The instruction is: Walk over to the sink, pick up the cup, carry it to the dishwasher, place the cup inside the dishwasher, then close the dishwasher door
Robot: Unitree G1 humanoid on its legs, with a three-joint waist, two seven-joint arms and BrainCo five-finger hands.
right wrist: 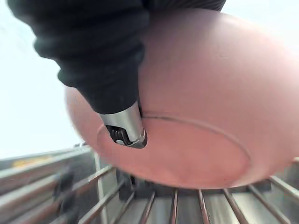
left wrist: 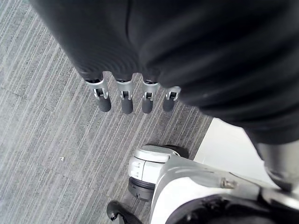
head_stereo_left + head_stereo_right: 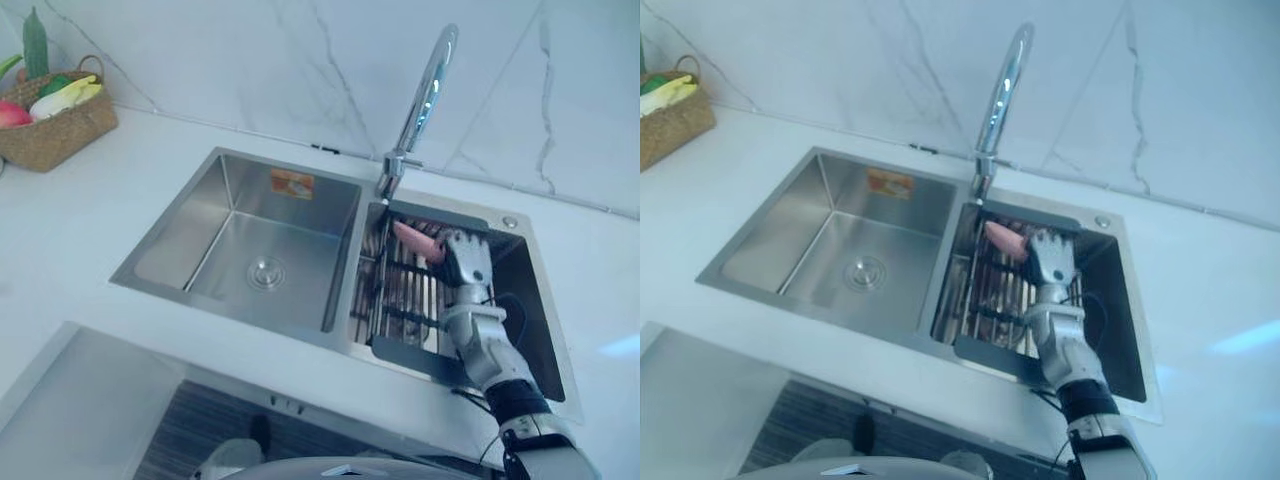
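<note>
Pick-up step: right hand point(image 3: 467, 262) against the pink cup point(image 3: 416, 240), which lies on the wire rack point(image 3: 400, 290) in the right sink basin.
Whether its hold has closed cannot be told. Judged: secure the cup first, then lift straight up, clear of the faucet point(image 3: 427, 95) just behind. Left hand point(image 2: 125, 97) hangs relaxed and empty over the floor. Vegetable basket point(image 3: 50, 135) stands well apart.

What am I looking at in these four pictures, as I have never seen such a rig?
A two-armed humanoid robot stands at a sink. The two wide pictures come from cameras in its head, looking down; the other two come from its wrists. Its right hand reaches a pink cup lying on the wire rack in the sink's right basin; whether it grips yet is unclear. Its left hand hangs open over carpeted floor. A basket of produce sits on the counter.
</note>
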